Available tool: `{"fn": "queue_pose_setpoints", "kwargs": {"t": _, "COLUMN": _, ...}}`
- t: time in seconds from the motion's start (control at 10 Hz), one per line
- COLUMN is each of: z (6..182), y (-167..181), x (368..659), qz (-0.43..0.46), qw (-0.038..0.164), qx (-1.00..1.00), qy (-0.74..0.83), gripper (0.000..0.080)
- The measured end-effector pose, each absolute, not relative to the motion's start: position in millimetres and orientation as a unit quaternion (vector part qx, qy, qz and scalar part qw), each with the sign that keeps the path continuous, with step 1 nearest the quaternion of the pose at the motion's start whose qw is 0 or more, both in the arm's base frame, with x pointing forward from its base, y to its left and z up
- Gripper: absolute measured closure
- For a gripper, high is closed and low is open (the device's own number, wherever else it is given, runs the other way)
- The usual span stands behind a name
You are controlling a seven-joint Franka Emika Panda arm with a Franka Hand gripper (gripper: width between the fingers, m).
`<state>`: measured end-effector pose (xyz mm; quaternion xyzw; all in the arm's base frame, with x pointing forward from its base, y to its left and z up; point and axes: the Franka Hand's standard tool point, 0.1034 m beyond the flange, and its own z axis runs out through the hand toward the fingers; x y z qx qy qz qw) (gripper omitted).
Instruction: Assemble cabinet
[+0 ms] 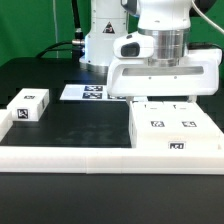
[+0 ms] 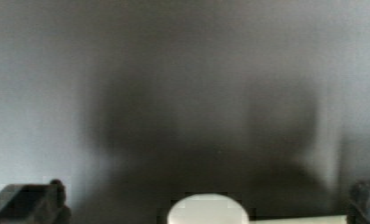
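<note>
Though rigid plastic, the cabinet (image 1: pixel 176 131) on the tabletop (image 1: pixel 70 125) at the exterior view's right looks light and slick; we would grip across a thin wall edge. Behind it, our tool (image 1: pixel 160 98) hangs wide, empty.

Smooth matt white plastic cabinet (image 1: pixel 176 130) on matt black table (image 1: pixel 80 120).

White arm (image 1: pixel 150 45) (grey wrist band)
</note>
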<state>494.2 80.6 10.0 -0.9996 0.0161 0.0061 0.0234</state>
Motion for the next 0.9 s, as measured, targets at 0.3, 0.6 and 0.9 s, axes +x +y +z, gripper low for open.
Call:
{"fn": "queue_pose_setpoints", "kwargs": {"t": 0.3, "z": 7.1, "y": 81.2, "x": 494.0, "qz": 0.008, "qw": 0.024, "qx": -1.000, "qy": 0.016, "gripper": 0.0002}}
{"fn": "queue_pose_setpoints", "kwargs": {"t": 0.6, "z": 7.0, "y": 81.5, "x": 494.1, "qz": 0.008, "qw": 0.024, "qx": -1.000, "qy": 0.015, "gripper": 0.0002}}
{"fn": "queue_pose_setpoints", "kwargs": {"t": 0.9, "z": 6.0, "y": 79.0, "x": 492.6, "qz": 0.009, "qw": 0.024, "qx": -1.000, "qy": 0.008, "gripper": 0.0258}}
